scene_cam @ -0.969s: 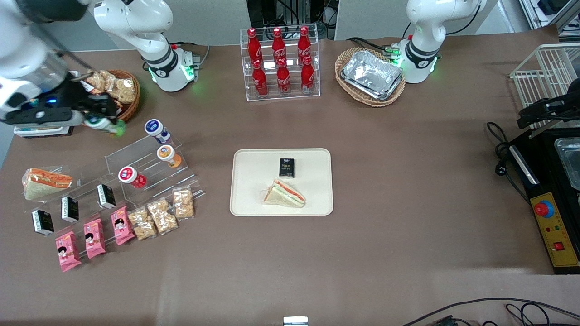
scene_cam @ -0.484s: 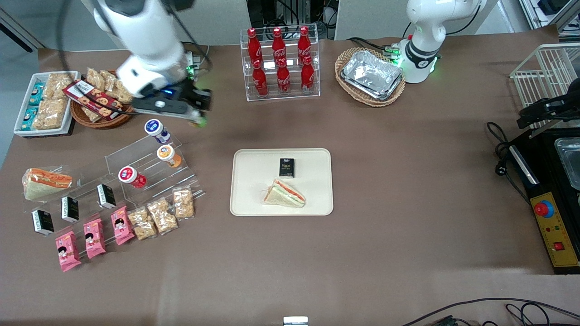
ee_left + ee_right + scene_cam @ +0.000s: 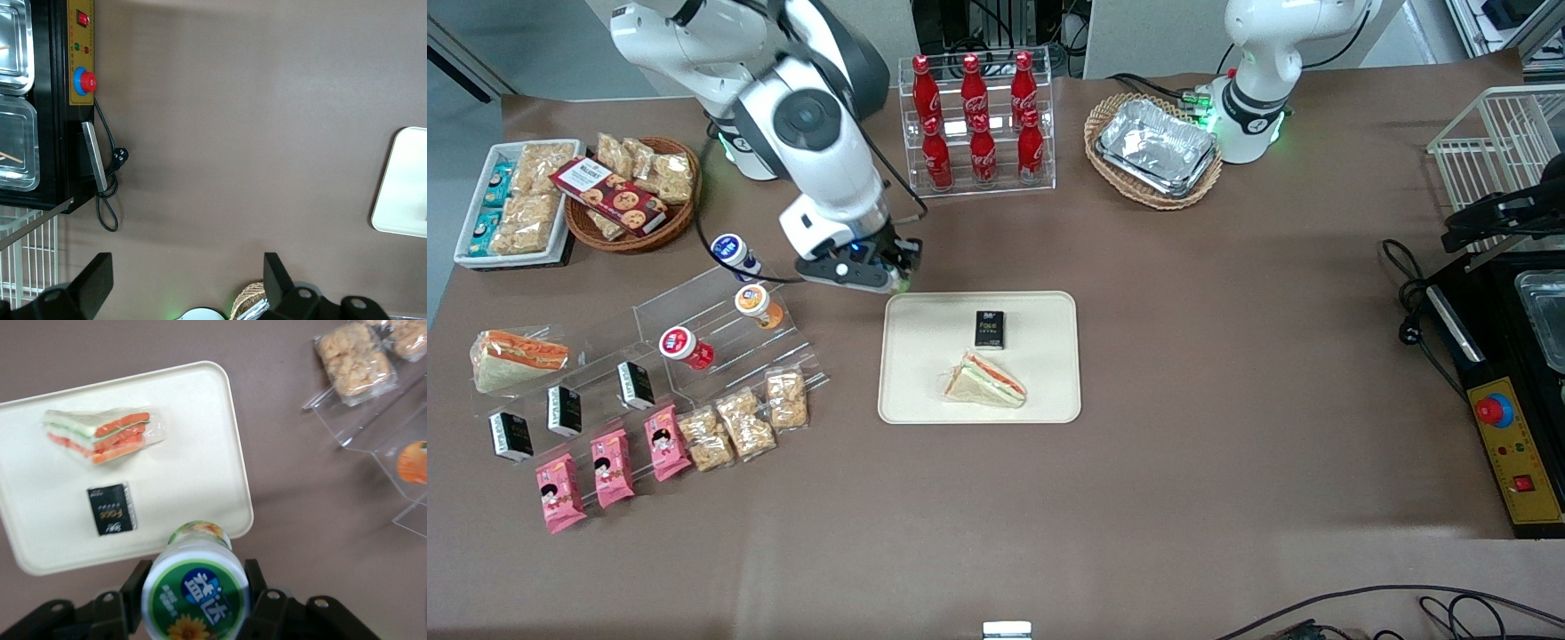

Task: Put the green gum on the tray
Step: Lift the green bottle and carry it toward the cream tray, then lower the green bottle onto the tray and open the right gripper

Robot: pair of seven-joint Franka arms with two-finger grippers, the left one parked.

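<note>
Your tool (image 3: 195,603) grips the green gum (image 3: 195,590) above the tray (image 3: 193,487) corner; it's light, rigid, slippery, so clamp its body.

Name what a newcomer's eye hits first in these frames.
The working arm's end effector, gripping the green gum, hangs over the corner of the tray farthest from the front camera, toward the working arm's end. On the tray lie a wrapped sandwich and a small black box. Six red cola bottles stand in a clear rack farther back.
</note>
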